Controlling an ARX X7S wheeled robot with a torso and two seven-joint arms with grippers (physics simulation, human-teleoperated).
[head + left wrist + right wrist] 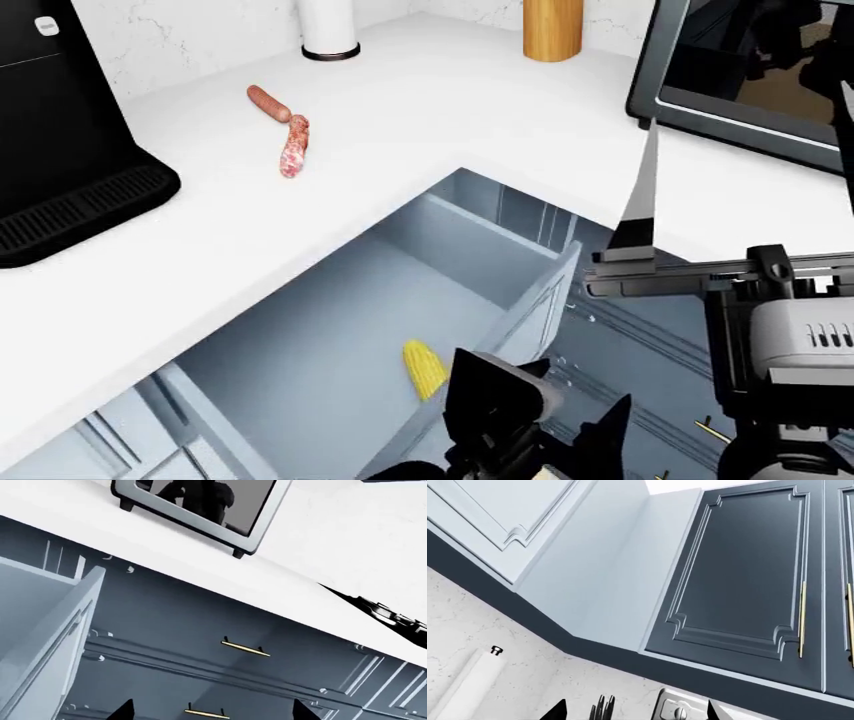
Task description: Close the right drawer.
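Observation:
The right drawer [470, 243] is a light blue-grey box standing pulled far out from under the white counter [400, 120], with a corn cob [424, 368] lying inside. Its side and front edge [63, 625] show in the left wrist view. My left gripper [545, 405] hangs low just outside the drawer's front, apart from it. In the left wrist view the left gripper [213, 714] is open and faces darker blue drawers with a brass handle [245, 647]. My right gripper [747, 115] is raised, pointing upward, and open. In its own view the right gripper [635, 712] faces the wall cabinets [740, 570].
A toaster oven [747, 80] stands on the counter at the right, also seen as the toaster oven [200, 505]. A black coffee machine [67, 130], two sausages [294, 145], a paper towel roll [327, 30] and a wooden canister [554, 30] sit on the counter. A stove edge [393, 616] lies nearby.

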